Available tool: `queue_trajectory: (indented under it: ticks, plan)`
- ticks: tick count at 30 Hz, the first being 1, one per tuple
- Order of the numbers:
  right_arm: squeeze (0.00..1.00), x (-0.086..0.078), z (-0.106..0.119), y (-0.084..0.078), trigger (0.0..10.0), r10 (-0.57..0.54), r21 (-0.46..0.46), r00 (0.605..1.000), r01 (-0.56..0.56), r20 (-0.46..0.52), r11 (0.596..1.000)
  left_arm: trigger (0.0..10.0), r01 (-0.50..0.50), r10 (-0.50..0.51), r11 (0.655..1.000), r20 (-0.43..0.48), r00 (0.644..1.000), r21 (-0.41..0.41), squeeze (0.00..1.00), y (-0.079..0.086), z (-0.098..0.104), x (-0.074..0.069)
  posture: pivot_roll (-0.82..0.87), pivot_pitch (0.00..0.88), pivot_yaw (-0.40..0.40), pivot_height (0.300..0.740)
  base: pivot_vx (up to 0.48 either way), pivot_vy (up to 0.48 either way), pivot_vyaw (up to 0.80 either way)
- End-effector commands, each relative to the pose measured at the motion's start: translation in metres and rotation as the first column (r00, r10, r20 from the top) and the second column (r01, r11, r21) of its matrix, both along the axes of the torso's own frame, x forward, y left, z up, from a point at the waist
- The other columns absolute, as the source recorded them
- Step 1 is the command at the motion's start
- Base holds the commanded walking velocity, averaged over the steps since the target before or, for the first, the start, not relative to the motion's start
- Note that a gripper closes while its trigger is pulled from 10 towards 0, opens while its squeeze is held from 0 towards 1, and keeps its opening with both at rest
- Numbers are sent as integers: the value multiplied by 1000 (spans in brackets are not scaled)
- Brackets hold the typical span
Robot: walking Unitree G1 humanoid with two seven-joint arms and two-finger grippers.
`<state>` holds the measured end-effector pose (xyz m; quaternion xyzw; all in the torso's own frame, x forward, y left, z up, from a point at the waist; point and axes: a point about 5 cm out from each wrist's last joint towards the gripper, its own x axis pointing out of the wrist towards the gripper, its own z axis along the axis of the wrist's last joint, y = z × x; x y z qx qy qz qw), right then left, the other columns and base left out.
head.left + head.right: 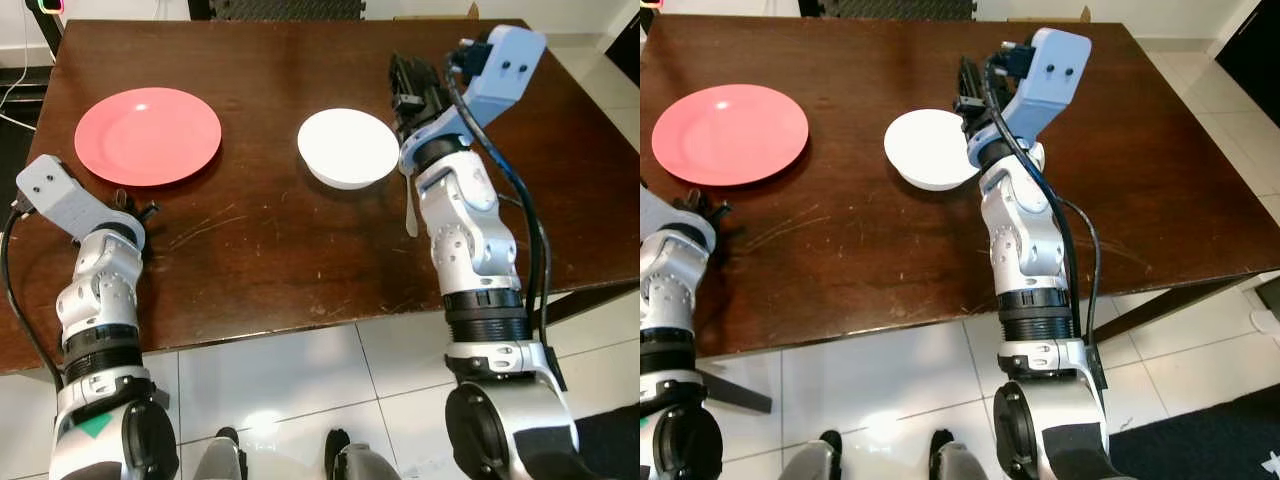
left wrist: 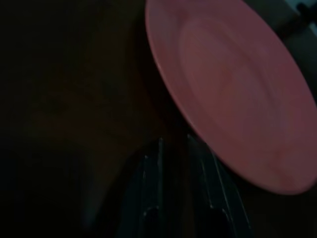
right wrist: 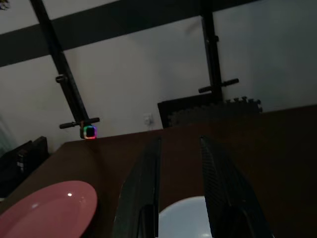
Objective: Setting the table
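Bowl sits between pink plate and spoon.

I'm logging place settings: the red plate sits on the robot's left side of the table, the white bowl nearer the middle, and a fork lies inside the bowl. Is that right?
Not quite. The utensil lies on the table beside the white bowl, by the right arm, not inside it; the left eye view shows this, though its type is unclear. The red plate is on the left as you say.
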<state>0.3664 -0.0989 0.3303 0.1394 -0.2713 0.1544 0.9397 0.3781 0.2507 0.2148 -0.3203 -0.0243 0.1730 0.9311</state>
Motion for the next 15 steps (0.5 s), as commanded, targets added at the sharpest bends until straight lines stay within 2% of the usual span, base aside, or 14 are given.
queue_trajectory:
  ticks: [1, 2, 4, 5, 10, 12, 13, 14, 15]
  plan:
    - [0, -3, -2, -2, 10000, -1, 8, 1000, 1, -4, 1000, 10000, 14, -15, 999, -45, 999, -35, 0, -2, -14, 3, 79, 230, -2, 740, 0, 0, 0]
    - [0, -5, -1, -2, 10000, 0, 6, 1000, 0, -3, 1000, 10000, 27, -28, 999, -22, 999, -32, 94, -4, -8, 6, 79, 230, -2, 740, 0, 0, 0]
    - [0, -6, -1, -2, 10000, 1, 5, 1000, -1, -2, 1000, 10000, 37, -37, 999, -7, 999, -29, 94, -5, -5, 7, 73, 227, 3, 740, 0, 0, 0]
    - [0, -6, -2, -3, 10000, -2, 5, 1000, 2, -6, 1000, 10000, 39, -39, 999, -2, 999, -30, 1000, -6, -3, 9, 73, 227, 5, 740, 0, 0, 0]
    - [0, -8, -4, -4, 10000, -4, 7, 1000, 5, -16, 1000, 10000, 24, -24, 998, 2, 1000, -58, 1000, -5, -1, 14, 70, 223, 7, 740, 0, 0, 0]
    - [0, -9, -4, -4, 10000, -3, 5, 1000, 4, -17, 1000, 10000, 14, -14, 1000, 13, 1000, -21, 1000, -7, 4, 16, 68, 222, 10, 740, 0, 0, 0]
    - [0, -9, -4, -4, 10000, -3, 5, 1000, 3, -17, 1000, 10000, -3, 3, 1000, 20, 1000, 13, 922, -6, 7, 15, 68, 222, 10, 740, 0, 0, 0]
    - [0, -9, -4, -4, 10000, -3, 5, 1000, 3, -17, 1000, 10000, -3, 3, 1000, 20, 1000, 13, 922, -6, 7, 15, 68, 222, 10, 740, 0, 0, 0]
    - [0, -9, -4, -4, 10000, -1, 5, 1000, 1, -16, 1000, 10000, -28, 24, 995, 50, 998, 97, 0, -7, 15, 13, 69, 219, 10, 740, 0, 0, 0]
